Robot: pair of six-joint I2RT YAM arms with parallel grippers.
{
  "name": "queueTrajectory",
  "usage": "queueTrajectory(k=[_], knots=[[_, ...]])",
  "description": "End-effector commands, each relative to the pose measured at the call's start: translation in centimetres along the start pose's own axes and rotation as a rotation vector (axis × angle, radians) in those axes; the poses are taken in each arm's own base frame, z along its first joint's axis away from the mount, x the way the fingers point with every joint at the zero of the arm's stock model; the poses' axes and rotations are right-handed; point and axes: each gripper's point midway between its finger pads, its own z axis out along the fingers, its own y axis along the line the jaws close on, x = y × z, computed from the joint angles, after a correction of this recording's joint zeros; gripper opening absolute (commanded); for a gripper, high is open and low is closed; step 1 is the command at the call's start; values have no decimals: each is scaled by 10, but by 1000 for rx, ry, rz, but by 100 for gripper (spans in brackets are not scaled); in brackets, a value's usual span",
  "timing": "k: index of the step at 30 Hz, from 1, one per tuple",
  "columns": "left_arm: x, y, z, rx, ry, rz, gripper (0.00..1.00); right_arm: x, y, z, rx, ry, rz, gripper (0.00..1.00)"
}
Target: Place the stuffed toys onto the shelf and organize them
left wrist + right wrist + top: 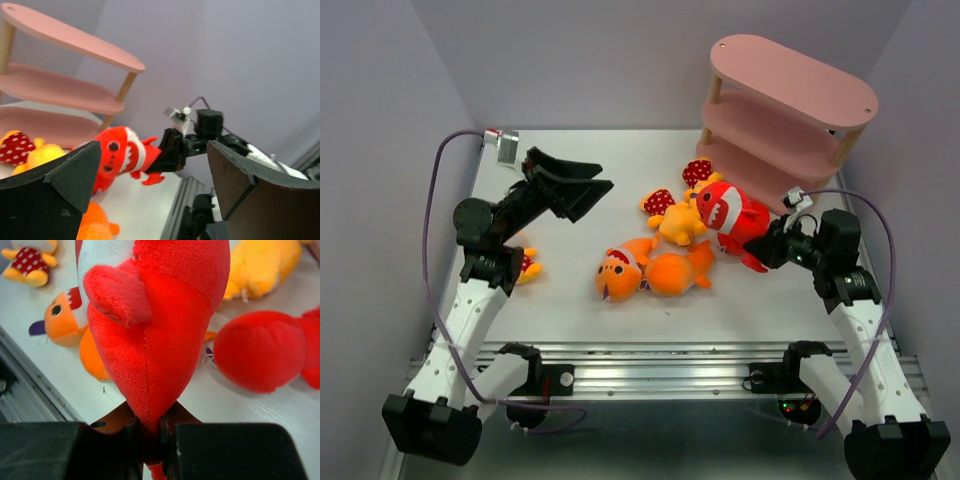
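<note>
My right gripper (767, 245) is shut on the tail end of a red shark (728, 212) and holds it up near the foot of the pink shelf (790, 75). The right wrist view shows the jaws (150, 426) pinching the red shark (155, 330). A second red shark (260, 357) lies on the table below it. My left gripper (594, 180) is open and empty, raised over the table left of the pile. Two orange sharks (618, 276) (680, 271) lie mid-table. Yellow-orange figures lie by the pile (675, 218), near the shelf (698, 172) and under my left arm (526, 266).
The shelf's three boards hold nothing, also in the left wrist view (65, 45). A small grey device (506, 146) sits on my left arm's wrist. Purple cables loop beside both arms. Walls close in on left, back and right.
</note>
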Motion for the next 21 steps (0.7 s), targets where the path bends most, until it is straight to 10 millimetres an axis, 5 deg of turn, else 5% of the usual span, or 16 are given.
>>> queueTrajectory(k=[1,11,21], knots=[[22,42,-20,-168,-13,138,98,-32,-26,-14,228,-167,196,1],[52,40,-56,-247,31,195,98,-17,-42,-27,379,-142,465,1],[75,41,-78,-280,68,204,98,-65,-54,-28,343,-247,531,1]])
